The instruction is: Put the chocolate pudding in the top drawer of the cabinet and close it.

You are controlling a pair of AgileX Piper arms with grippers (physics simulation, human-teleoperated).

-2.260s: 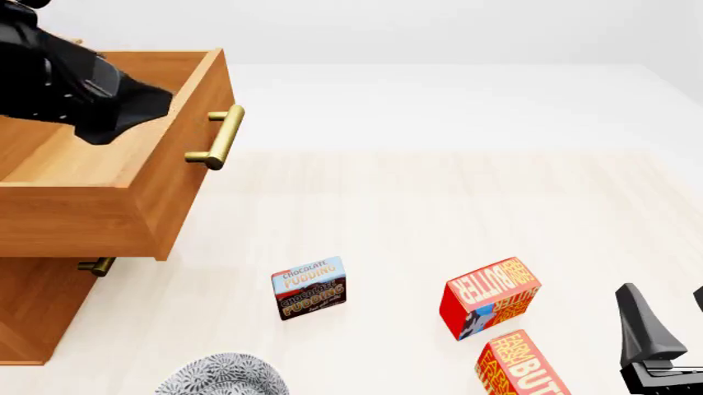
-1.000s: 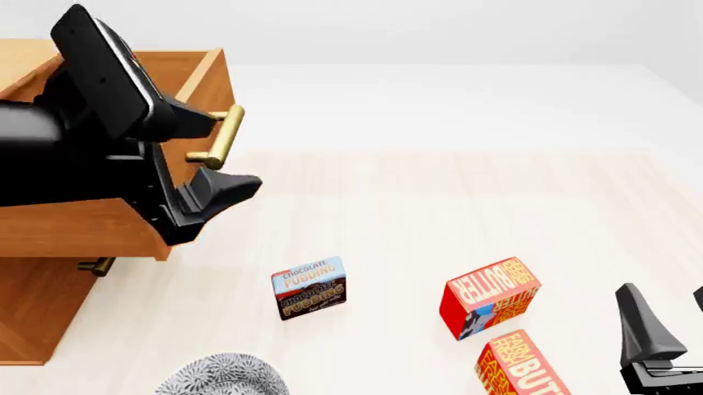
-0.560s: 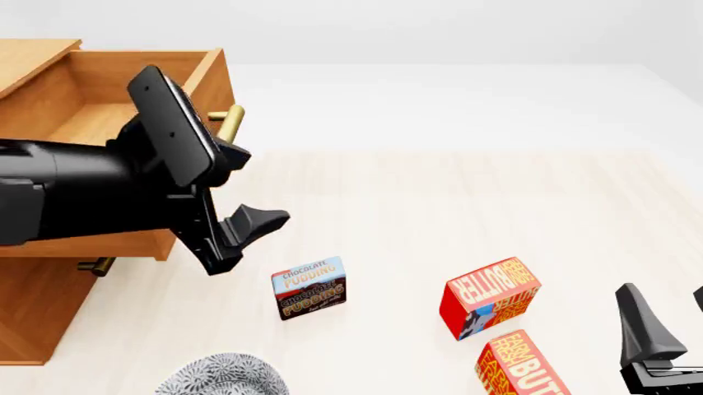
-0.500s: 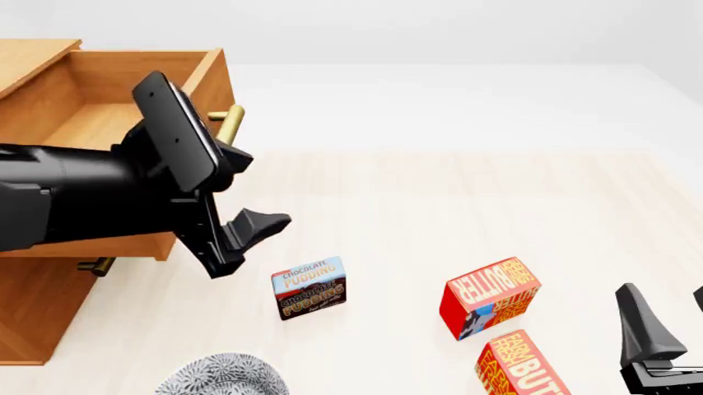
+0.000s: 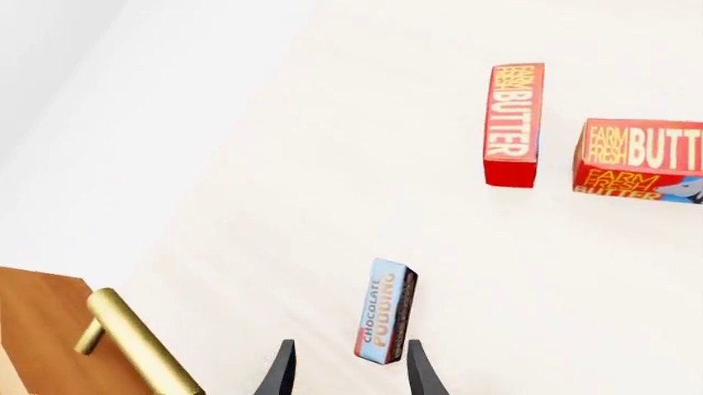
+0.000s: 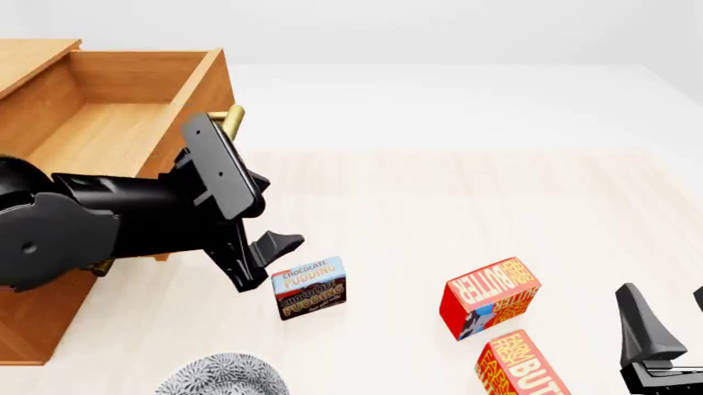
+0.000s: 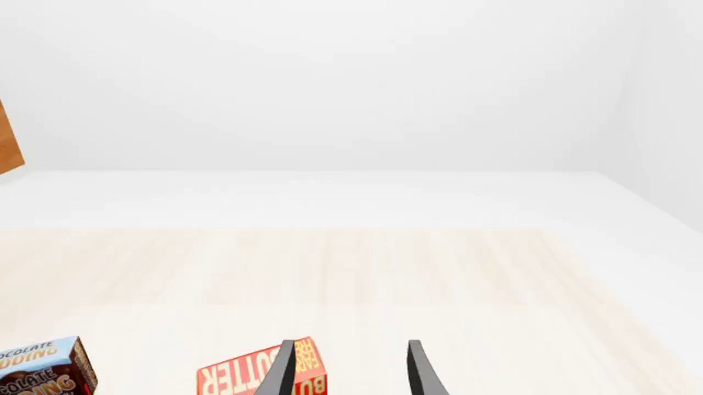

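The left hand [image 6: 262, 257] has swung down from the open drawer [image 6: 121, 132] at upper left, fingers spread and empty, beside the pudding [image 6: 309, 288] standing lower centre on the surface [image 6: 439, 214]; a grasp looks next.

The cabinet [image 6: 33, 313] is standing at the far left of the table [image 6: 462, 197], with its top drawer [image 6: 121, 123] sticking out to the right, and the left gripper [image 6: 263, 259] is hanging just right of it, just left of the pudding [image 6: 309, 288]. Two butter boxes [image 6: 491, 306] are sitting to the pudding's right, one nearer than the other, and a bowl [image 6: 223, 377] is lying at the near edge, left of the pudding. The right gripper [image 6: 659, 346] is sitting at the near right corner.
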